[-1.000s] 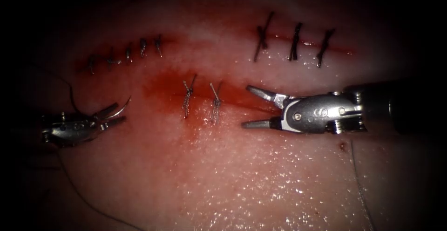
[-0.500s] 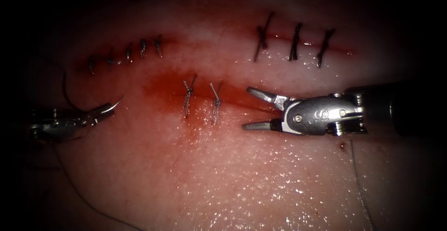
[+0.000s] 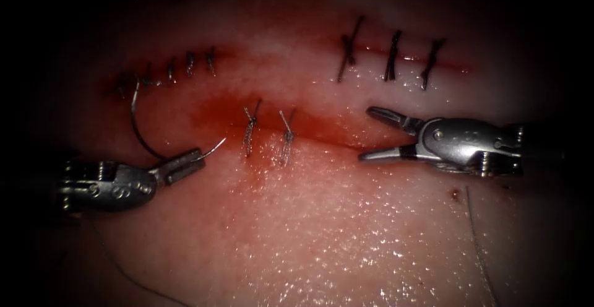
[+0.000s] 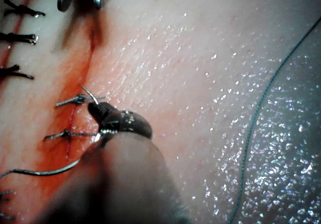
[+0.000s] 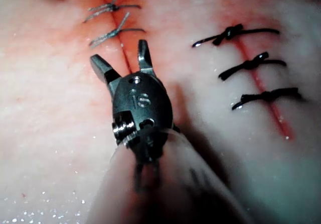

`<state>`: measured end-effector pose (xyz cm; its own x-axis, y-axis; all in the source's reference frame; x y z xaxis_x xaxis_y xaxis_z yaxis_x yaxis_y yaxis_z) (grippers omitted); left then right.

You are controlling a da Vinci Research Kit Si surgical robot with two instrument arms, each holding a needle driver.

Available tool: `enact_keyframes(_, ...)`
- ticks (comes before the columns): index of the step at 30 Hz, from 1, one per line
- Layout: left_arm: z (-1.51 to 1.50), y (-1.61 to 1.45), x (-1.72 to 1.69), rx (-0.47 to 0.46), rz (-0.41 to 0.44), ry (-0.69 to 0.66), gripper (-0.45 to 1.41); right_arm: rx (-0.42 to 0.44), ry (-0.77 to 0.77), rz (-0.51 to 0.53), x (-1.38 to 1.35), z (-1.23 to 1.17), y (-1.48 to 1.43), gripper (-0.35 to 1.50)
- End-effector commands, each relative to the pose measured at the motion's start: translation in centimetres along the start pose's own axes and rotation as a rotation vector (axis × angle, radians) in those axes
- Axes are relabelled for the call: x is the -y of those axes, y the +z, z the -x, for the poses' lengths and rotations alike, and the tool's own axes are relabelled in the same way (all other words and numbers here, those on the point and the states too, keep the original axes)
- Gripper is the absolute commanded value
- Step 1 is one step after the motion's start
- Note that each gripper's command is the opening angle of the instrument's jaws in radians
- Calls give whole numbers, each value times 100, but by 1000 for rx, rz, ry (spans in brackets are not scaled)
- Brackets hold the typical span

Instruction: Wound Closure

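Glistening with red fluid (image 3: 216,112), the tissue (image 3: 322,233) bears a part-stitched cut (image 3: 322,135); the right gripper (image 3: 374,135) hovers apart, empty, while the left gripper (image 3: 192,161), clamped, holds the needle (image 3: 145,140) mid-curve, clear of tissue. A loose grip could let it swivel.

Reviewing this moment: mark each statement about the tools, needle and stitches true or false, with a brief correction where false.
1. The left tool holds the needle. True.
2. The needle is buried in the tissue. False: it curves free above the surface.
3. The right tool has open, empty jaws. True.
4. The middle cut carries five stitches. False: two.
5. The right tool grips thread. False: the thread lies loose on the tissue.
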<state>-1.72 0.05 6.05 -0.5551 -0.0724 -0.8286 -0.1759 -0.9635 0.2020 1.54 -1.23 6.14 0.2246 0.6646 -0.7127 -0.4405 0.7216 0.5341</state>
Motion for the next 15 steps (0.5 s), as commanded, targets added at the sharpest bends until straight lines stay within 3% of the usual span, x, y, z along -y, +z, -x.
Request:
enact_keyframes(1,-5,11,-10,-35,7,0,-45,1,44,-17,0,9,-3,89)
enact_keyframes(6,-27,37,-18,-192,50,88,-45,-26,121,-55,-16,12,-17,101)
enact_keyframes(11,-37,58,-24,-315,91,129,-45,-67,95,-106,-26,16,-15,118)
enact_keyframes(15,-42,78,-27,-376,112,148,-45,-103,102,-146,-30,27,-15,98)
